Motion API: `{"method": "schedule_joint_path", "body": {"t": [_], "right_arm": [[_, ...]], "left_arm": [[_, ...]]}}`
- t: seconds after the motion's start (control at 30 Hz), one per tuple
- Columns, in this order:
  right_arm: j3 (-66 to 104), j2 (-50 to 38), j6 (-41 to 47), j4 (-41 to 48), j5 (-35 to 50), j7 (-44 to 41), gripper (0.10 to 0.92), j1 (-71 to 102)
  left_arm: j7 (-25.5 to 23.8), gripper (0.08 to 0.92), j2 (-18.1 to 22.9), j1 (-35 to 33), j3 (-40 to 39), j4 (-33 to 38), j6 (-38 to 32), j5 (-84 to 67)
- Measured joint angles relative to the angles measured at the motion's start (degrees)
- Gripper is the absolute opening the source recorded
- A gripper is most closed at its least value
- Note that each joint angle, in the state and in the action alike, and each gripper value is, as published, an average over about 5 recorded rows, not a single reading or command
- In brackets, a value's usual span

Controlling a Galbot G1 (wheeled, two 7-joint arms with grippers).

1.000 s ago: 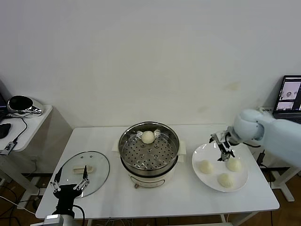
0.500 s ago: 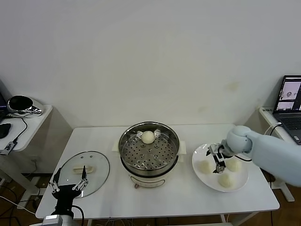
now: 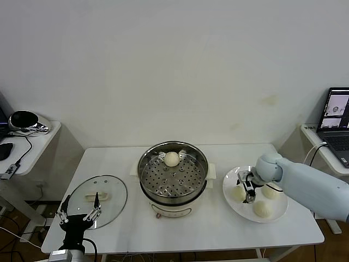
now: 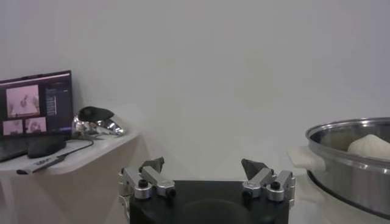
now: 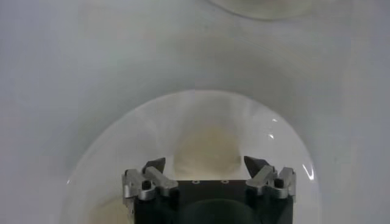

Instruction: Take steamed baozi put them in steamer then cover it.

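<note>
From the head view, I see the steamer [image 3: 173,177] at the middle of the white tabletop [image 3: 180,229], with one baozi [image 3: 172,159] lying on the perforated tray toward the far side of the pot. The cover [image 3: 98,194] lies flat near the tabletop's left edge, handle up. A white plate [image 3: 275,214] sits toward the right edge and carries three baozi: one on the side nearest the steamer [image 3: 238,193], one toward the far right [image 3: 271,190], one nearest the front edge [image 3: 262,208]. My right end effector [image 3: 246,189] is down over the plate, at the bun nearest the steamer; from here I cannot tell whether its fingers touch that bun. My left end effector [image 3: 79,216] is parked at the front left corner, just in front of the cover, fingers spread apart.

In the left wrist view, the left end effector [image 4: 203,173] shows both fingers wide apart with nothing between them. The steamer's rim [image 4: 350,161] stands off to one side, the baozi [image 4: 369,146] peeking above it.

In the right wrist view, the right end effector [image 5: 205,166] hangs straight above the plate [image 5: 137,137], and a baozi [image 5: 205,151] sits between its two fingertips. The fingers stand apart on either side of the bun; I cannot tell whether they press on it.
</note>
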State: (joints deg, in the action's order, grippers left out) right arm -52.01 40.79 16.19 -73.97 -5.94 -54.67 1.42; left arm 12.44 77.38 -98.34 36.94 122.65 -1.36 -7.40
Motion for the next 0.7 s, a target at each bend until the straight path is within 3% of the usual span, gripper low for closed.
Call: {"method": "schedule_joint_path", "body": {"t": [0.33,0.7], "right_arm": [[0.49,-0.95,0.25,-1.12,0.68,-1.09,0.537,-0.94],[-4.52,-5.95,1.48,-7.13,6.56,-2.54,0.545,-13.41]], "left_arm": [[0.03,0.823,-0.05,-0.04,-0.01,0.51,-0.12,-0.07],[0.01,0.823,-0.56,0.51,-0.58,0.98,0.07,-0.11]]}}
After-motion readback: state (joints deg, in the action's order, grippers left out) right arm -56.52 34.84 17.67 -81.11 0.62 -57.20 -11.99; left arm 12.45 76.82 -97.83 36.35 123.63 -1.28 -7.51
